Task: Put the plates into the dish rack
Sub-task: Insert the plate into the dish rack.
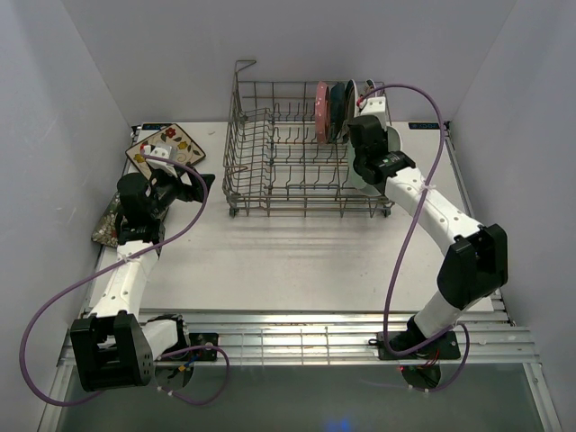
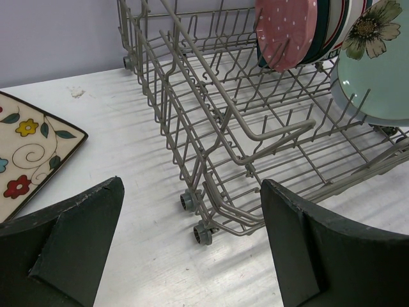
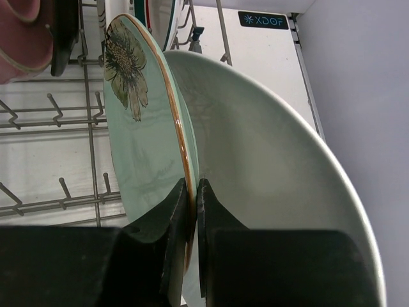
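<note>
The grey wire dish rack stands at the back middle of the table. At its right end a pink dotted plate and darker plates stand upright between the tines. My right gripper is shut on the brown rim of the mint round plate, which has a flower on its face and is held on edge inside the rack, just right of those plates. My left gripper hangs open and empty over the table left of the rack. Beside it lies the cream floral square plate.
A dark floral square plate lies at the table's left edge, partly under the left arm. The rack has small wheels and tall wire sides. Purple cables loop off both arms. Grey walls close in the back and both sides.
</note>
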